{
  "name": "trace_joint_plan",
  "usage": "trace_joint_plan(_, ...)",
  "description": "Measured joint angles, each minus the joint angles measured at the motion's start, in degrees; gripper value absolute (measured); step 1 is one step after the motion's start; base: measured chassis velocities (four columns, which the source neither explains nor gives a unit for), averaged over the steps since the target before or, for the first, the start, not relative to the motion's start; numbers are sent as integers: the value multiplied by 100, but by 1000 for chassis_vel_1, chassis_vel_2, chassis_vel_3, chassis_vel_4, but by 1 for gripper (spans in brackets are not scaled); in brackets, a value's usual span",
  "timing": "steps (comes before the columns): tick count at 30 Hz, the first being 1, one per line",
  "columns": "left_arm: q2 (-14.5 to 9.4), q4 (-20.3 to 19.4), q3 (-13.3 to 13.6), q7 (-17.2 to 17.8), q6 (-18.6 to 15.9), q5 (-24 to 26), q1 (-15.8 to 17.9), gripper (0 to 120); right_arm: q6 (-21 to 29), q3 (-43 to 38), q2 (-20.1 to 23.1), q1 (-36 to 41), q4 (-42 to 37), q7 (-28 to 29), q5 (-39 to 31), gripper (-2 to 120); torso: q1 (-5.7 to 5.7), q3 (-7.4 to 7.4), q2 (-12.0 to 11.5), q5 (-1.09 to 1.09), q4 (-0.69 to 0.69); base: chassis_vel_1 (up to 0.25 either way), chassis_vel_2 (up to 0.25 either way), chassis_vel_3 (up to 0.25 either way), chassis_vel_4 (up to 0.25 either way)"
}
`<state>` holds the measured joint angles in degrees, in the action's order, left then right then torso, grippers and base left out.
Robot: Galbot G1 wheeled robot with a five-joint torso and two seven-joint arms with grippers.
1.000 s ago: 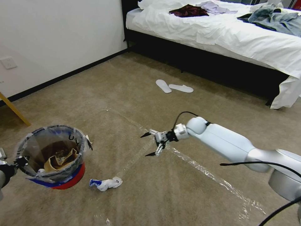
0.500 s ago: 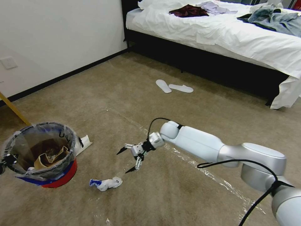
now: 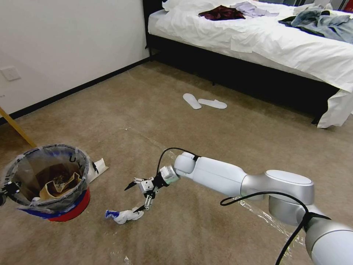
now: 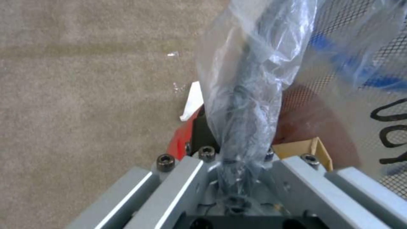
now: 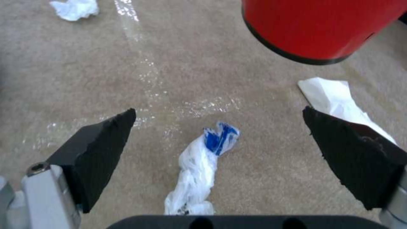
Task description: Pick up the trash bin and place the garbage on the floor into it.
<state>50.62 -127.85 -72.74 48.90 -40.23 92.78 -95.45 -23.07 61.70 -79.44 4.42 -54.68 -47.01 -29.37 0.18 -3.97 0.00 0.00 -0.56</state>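
Observation:
The trash bin (image 3: 75, 208), red with a blue band and a clear bag liner, hangs tilted at the left. My left gripper (image 3: 5, 189) is shut on its bag-covered rim (image 4: 246, 95). Torn brown paper (image 3: 60, 186) lies inside. On the floor (image 3: 206, 235) right of the bin lies garbage, a twisted white and blue wad (image 3: 123, 215). My right gripper (image 3: 131, 199) hovers open just above that wad (image 5: 199, 168), its black fingertips (image 5: 101, 143) spread to either side. A white paper scrap (image 3: 98, 166) lies beside the bin, close to one fingertip (image 5: 352, 152).
A crumpled white tissue (image 5: 74, 8) lies farther off on the carpet. Shiny tape lines (image 3: 257, 209) cross the floor. A bed (image 3: 257, 44) stands at the back right with two white slippers (image 3: 204, 102) before it. A wall (image 3: 66, 44) and a wooden stick (image 3: 16, 129) bound the left.
My right arm has reached down and to the left, bringing the open gripper from mid-floor to just over the wad. The bin has shifted slightly left in the left gripper.

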Motion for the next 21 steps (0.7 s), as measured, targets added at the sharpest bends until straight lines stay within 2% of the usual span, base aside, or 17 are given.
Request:
trace_joint_plan(7,21,-8,0,-6,12,-24,-1,0,168,273,-97,10,-80,499,-37,100,0,0,0,0,0,0,0,0,0)
trace_joint_plan(21,124,-91,48,-22,37,-79,2,0,182,593,-322,139,300,815,211,100,0,0,0,0,1,0,0,0,0)
